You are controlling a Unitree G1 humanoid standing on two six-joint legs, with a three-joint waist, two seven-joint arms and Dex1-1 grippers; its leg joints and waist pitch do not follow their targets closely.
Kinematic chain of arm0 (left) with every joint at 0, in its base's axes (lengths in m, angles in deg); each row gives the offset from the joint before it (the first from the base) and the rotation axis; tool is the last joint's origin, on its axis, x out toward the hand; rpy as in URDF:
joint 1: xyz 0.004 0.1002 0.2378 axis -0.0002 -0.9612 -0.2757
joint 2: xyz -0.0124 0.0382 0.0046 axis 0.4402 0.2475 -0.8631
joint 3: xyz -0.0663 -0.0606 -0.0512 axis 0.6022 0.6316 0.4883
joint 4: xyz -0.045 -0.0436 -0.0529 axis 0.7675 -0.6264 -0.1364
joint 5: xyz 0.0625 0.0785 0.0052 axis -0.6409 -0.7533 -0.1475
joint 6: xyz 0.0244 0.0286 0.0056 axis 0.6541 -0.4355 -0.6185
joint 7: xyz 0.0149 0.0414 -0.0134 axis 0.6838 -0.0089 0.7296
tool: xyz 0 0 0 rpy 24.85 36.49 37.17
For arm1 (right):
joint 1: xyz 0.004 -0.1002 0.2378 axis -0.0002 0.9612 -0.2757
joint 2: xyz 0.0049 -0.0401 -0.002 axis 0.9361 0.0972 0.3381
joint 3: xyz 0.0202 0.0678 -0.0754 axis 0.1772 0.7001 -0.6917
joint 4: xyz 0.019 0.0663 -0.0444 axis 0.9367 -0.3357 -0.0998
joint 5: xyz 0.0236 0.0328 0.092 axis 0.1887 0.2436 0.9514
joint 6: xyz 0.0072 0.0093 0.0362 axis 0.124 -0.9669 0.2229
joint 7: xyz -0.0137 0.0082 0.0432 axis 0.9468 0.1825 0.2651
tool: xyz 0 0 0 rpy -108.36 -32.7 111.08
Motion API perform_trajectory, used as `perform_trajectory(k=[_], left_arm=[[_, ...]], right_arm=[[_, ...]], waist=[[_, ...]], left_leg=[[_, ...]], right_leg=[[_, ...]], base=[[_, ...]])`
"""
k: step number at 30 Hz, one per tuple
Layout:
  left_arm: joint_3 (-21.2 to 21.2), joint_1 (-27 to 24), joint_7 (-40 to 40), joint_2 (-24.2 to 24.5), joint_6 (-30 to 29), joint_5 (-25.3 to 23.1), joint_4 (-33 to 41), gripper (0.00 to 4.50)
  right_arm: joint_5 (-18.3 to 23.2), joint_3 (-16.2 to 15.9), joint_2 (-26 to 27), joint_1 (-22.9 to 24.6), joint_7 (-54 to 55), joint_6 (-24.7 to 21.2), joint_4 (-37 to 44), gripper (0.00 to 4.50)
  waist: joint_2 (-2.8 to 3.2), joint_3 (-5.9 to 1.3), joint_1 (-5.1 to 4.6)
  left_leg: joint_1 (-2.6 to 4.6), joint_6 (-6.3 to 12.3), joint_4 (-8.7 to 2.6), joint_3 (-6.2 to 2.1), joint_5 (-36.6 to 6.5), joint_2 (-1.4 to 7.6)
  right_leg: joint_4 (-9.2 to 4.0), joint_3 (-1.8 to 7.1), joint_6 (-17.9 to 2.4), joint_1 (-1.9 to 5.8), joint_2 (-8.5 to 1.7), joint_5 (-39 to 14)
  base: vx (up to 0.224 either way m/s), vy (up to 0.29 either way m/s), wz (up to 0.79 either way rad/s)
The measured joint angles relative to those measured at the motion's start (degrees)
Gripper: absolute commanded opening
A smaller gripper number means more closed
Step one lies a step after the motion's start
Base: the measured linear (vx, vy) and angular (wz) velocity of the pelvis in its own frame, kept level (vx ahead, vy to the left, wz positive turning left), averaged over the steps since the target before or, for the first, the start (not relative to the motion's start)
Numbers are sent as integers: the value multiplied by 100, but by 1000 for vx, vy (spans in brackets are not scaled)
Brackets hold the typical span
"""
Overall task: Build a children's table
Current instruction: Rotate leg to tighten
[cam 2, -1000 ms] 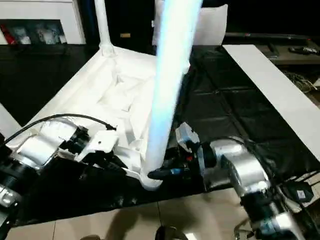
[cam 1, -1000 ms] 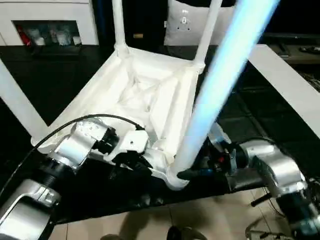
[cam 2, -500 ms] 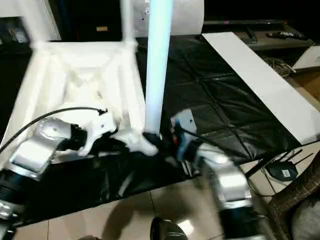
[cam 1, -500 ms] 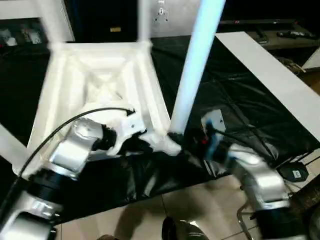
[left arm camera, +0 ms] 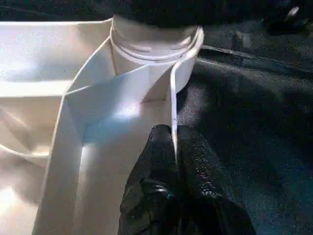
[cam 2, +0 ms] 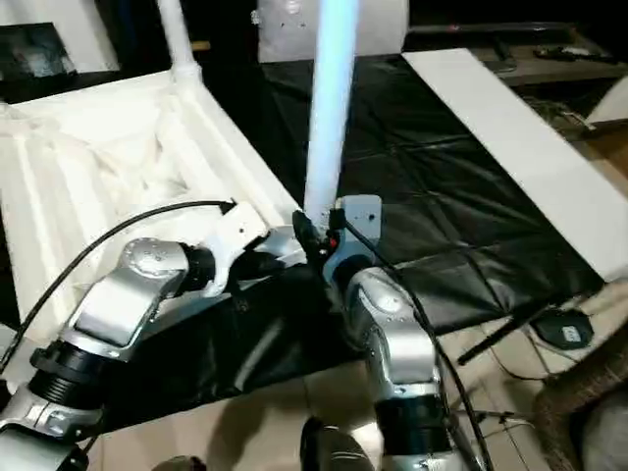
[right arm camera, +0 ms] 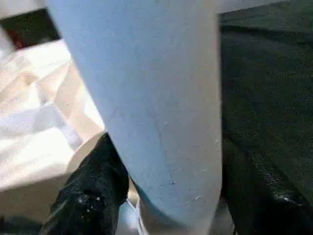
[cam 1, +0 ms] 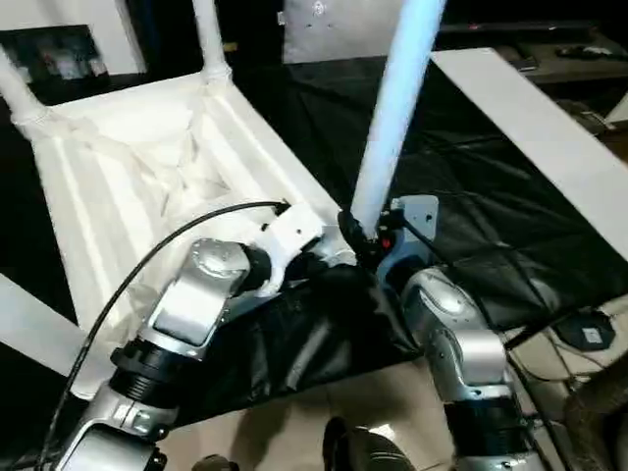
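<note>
1. The table top point(cam 1: 128, 177) lies upside down in the upper left of the head views, on a black sheet point(cam 1: 461, 167) that covers the bench. Its ribbed underside faces up, and its right edge runs diagonally down toward the frame's centre.
2. Two legs stand in the far corner sockets: one at the top left edge point(cam 1: 15, 88), one further right at the top point(cam 1: 208, 39).
3. The left arm point(cam 1: 186, 314) rises from the lower left, bent at the wrist, with a black cable arching over it. The left gripper point(left arm camera: 175, 147) has its jaws clenched on the thin rim wall of the top, just beside the near corner socket point(left arm camera: 154, 49).
4. The near leg point(cam 1: 392, 118) stands upright in that socket at centre frame and runs out of the top edge.
5. The right arm point(cam 1: 456, 343) comes up from the lower middle. The right gripper point(right arm camera: 166, 196) has its black fingers point(right arm camera: 93, 191) on either side of the leg's base; the jaws straddle it, but I cannot tell whether they press it.
6. Right of the leg the black sheet lies open.
7. A flat white board point(cam 1: 549, 137) runs diagonally along the right edge.
</note>
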Motion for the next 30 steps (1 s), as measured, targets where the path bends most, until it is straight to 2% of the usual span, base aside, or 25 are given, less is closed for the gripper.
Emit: perform_trajectory(k=[4, 7, 11, 13, 14, 16, 19, 24, 26, 27, 30], left_arm=[[-77, 2, -220, 254, 303, 72, -6, 0], [-77, 14, -494, 517, 675, 155, -129, 0], [-73, 31, -848, 791, 1107, 238, -342, 0], [-110, 79, -1161, 1006, 1489, 338, -525, 0], [-130, 79, -1398, 1174, 1699, 413, -626, 0], [-128, 114, -1681, 1364, 2024, 450, -784, 0], [-189, 221, -2096, 1541, 2443, 452, -1004, 0], [-392, 416, -2900, 1797, 3097, 551, -1322, 0], [-490, 527, -3154, 1802, 3275, 568, -1438, 0], [-536, 555, -3227, 1803, 3322, 573, -1442, 0], [-650, 614, -3435, 1765, 3455, 577, -1446, 0]], right_arm=[[86, -112, -462, 245, -528, -1, 327, 353], [360, -117, -911, 403, -1122, -63, 562, 376], [712, 42, -1463, 505, -1879, -129, 824, 406], [1022, -14, -2115, 594, -2743, -172, 965, 421], [1164, 65, -2533, 623, -3180, -201, 996, 433], [1300, 161, -2896, 622, -3667, -292, 994, 448], [1397, 7, -3156, 556, -4288, -294, 940, 449], [1361, -448, -3525, 137, -5231, -59, 462, 449], [1339, -680, -3531, -84, -5557, 50, 204, 422], [1324, -770, -3512, -182, -5678, 107, 88, 422], [1192, -953, -3416, -425, -5950, 229, -226, 390]], waist=[[8, 3, 53], [22, 8, 59], [24, 8, 69], [26, 9, 94], [22, 7, 104], [18, 5, 115], [19, 5, 152], [14, 4, 220], [11, 5, 250], [11, 5, 259], [6, 8, 314]], left_leg=[[2, 2, -45, -8, 2, 1], [-1, 3, -43, -7, 2, 0], [-2, 3, -26, -4, 3, 1], [-4, 5, -23, -4, 4, -1], [-3, 11, -25, -4, 8, -1], [-2, 14, -26, -4, 10, 0], [-3, 17, -27, -4, 12, 1], [-11, 20, -33, -4, 9, 6], [-15, 24, -33, -4, 7, 5], [-17, 26, -33, -3, 5, 5], [-19, 29, -34, -1, 4, 6]], right_leg=[[3, -4, -35, -7, 8, 17], [0, -6, -39, -7, 6, 18], [-1, -3, -10, -6, 5, 2], [-4, -2, -7, -5, 4, 1], [-10, -1, -7, 2, 6, 0], [-10, -3, -7, 2, 6, 1], [-10, -5, -7, 2, 7, 1], [-14, 0, -7, 1, -3, 1], [-14, -1, -40, 1, -6, 19], [-15, 0, -40, 0, -7, 19], [-15, -1, -42, -2, -7, 17]], base=[[0, 0, 0], [0, 0, 0], [0, 0, 0], [0, 0, 0], [0, 0, 0], [0, 0, 0], [0, 0, 0], [0, 0, 0], [0, 0, 0], [0, 0, 0], [0, 0, 0]])
